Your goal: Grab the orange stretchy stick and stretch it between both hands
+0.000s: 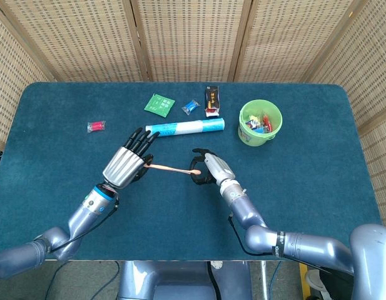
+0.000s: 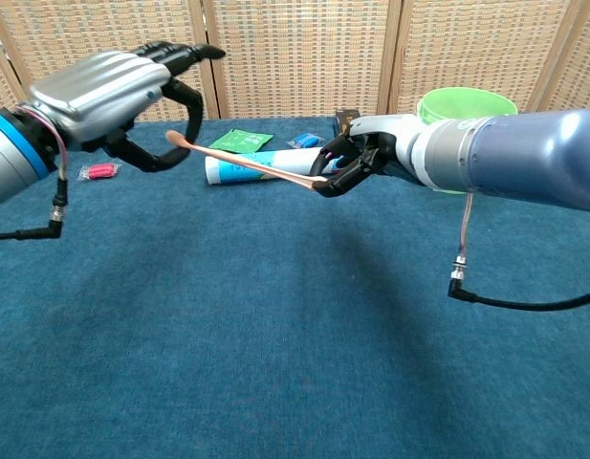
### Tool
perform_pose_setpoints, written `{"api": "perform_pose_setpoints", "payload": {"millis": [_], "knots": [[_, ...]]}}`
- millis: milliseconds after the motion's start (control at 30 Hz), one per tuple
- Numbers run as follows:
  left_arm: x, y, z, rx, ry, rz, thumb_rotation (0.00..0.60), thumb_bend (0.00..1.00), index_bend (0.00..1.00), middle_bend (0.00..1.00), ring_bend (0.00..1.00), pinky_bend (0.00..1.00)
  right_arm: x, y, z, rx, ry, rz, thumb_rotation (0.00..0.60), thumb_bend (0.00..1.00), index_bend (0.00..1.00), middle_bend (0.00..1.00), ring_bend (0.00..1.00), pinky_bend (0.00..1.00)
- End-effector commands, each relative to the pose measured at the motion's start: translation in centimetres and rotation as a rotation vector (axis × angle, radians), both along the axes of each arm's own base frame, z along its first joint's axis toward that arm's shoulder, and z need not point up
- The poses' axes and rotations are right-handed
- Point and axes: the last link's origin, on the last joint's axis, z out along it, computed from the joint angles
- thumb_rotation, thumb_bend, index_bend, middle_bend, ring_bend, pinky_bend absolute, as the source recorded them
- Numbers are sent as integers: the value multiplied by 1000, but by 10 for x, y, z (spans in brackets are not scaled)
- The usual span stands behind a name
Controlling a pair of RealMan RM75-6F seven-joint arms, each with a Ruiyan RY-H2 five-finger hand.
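While both robot hands pinch, orange stick (image 1: 171, 169) taut

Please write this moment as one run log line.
phase: stretching | orange stretchy stick: taut, in the air | left hand: pinches one end | right hand: pinches other end | table: below, untouched

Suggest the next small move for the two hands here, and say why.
Probably draw the left hand a little further from the right hand. Each pinches one end of the orange stretchy stick, which spans the gap above the table as a thin taut strand, so the stretch looks underway and both grips seem secure.
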Motion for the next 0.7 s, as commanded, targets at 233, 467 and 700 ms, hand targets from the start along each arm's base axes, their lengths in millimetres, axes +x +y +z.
{"api": "perform_pose_setpoints", "payload": {"millis": [233,467,700], "knots": [[-33,9,53,112,-2,75,600,637,823,0,0,0,-21,0,17,-25,11,-24,600,618,724,200,0,0],[-69,15,99,206,11,157,600,639,823,0,0,0,-44,1,32,-44,27,-52,600,619,724,200,0,0],[-98,13,131,257,10,221,600,639,823,0,0,0,-63,4,42,-52,44,-72,600,619,725,201,0,0]]}}
